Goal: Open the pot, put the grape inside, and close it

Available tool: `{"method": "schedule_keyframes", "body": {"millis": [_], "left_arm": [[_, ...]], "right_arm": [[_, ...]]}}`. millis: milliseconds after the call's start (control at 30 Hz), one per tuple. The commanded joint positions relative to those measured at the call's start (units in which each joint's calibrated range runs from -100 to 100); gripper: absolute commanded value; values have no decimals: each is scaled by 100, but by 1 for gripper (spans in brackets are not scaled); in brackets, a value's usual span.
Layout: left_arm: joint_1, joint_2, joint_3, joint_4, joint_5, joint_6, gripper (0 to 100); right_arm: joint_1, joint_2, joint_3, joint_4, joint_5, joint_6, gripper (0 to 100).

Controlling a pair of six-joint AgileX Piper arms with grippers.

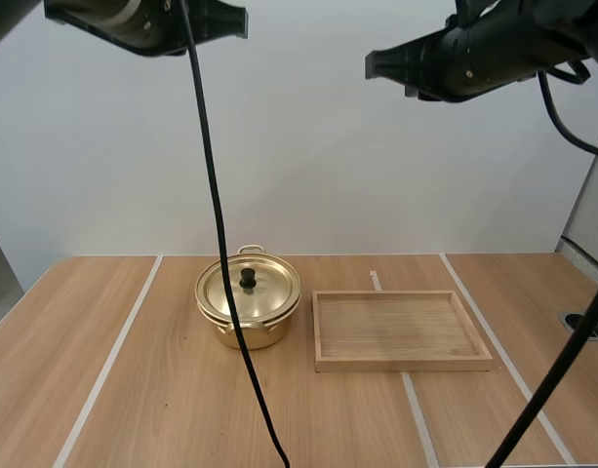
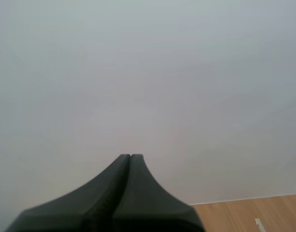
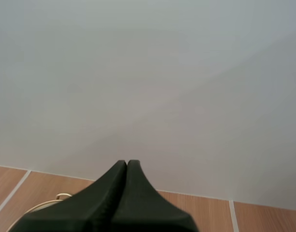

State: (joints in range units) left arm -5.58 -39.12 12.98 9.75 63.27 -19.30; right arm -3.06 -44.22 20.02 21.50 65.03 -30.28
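Observation:
A gold pot (image 1: 248, 312) stands on the table left of centre, its gold lid (image 1: 248, 289) with a black knob (image 1: 248, 278) sitting on it. High above the table, my left gripper (image 1: 242, 21) and my right gripper (image 1: 371, 64) both hang far from the pot. The left gripper (image 2: 130, 156) is shut on nothing, its fingers together as one dark wedge against the wall. The right gripper (image 3: 127, 163) is likewise shut on nothing, and a sliver of the pot's rim (image 3: 46, 204) peeks out beside it.
A wooden tray (image 1: 401, 330) lies flat just right of the pot, with nothing in it. Pale tape lines (image 1: 108, 363) run along the wooden table. A round metal fitting (image 1: 585, 324) sits at the table's right edge.

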Motion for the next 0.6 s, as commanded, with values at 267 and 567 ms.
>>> {"method": "schedule_keyframes", "body": {"millis": [267,567], "left_arm": [[-13,-1676,2392,1174,-955,-1059,0],[-13,-3111,3759,1642,-955,-1418,0]], "right_arm": [[30,-1076,1656,-7,-556,-206,0],[30,-2495,2932,132,-647,-656,0]]}}
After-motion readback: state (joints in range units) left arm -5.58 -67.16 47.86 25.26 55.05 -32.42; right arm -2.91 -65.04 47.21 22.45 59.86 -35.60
